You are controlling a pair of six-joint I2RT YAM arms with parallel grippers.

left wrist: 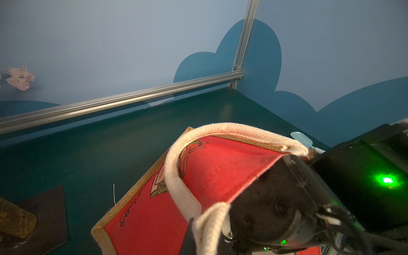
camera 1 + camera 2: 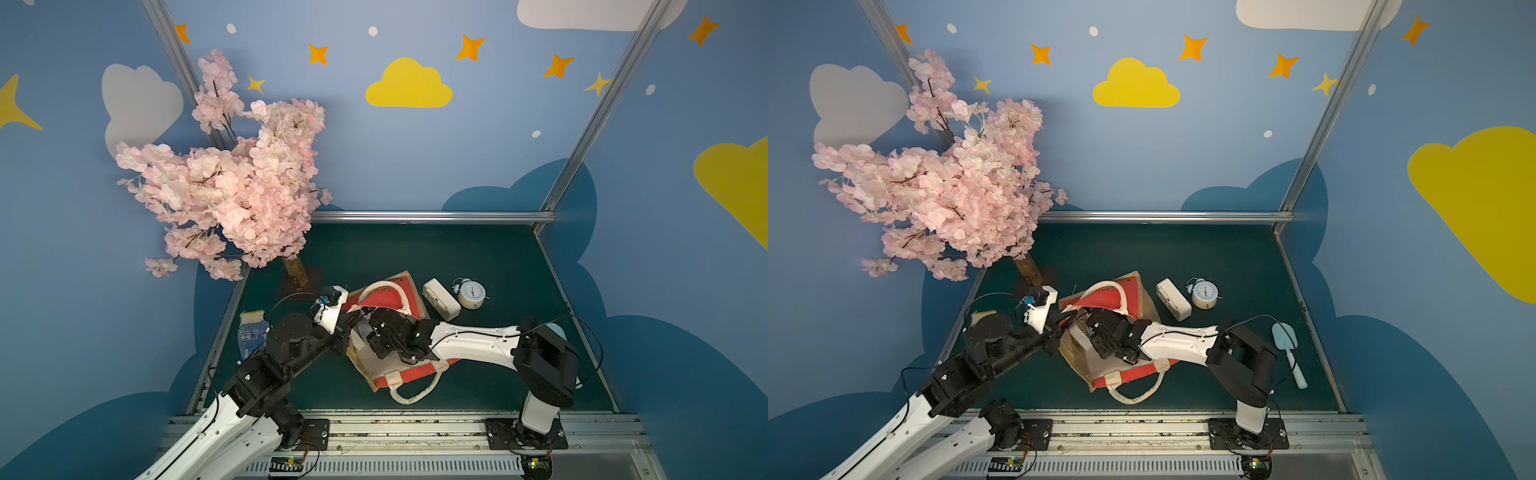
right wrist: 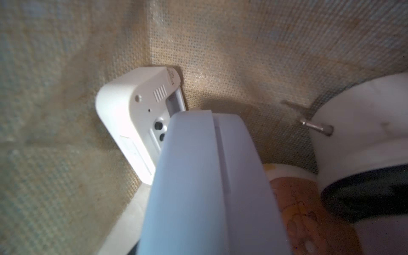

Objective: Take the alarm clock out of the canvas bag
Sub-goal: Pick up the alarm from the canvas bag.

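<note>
**A:** Where's the clock (image 3: 130, 123)?

**B:** Outside the bag (image 2: 390, 297). The right wrist view shows something else, white and boxy, leaning in a corner against the burlap wall.

**A:** And the left claw (image 2: 348, 328)?

**B:** Clamped tight on the bag's red rim by a cream handle (image 1: 176, 176), holding the mouth up off the surface (image 2: 457, 257).

**A:** The right claw (image 2: 382, 328)?

**B:** It's reaching down into the bag's mouth. Something pale and blurred fills its camera view, but the claw stands part open and most likely grips something.

**A:** Anything outside the bag?

**B:** A white box (image 2: 441, 299) and a round clock (image 2: 471, 293) sit just beside each other, near the bag. In a top view a blue trowel (image 2: 1287, 349) lies by the right arm.
</note>
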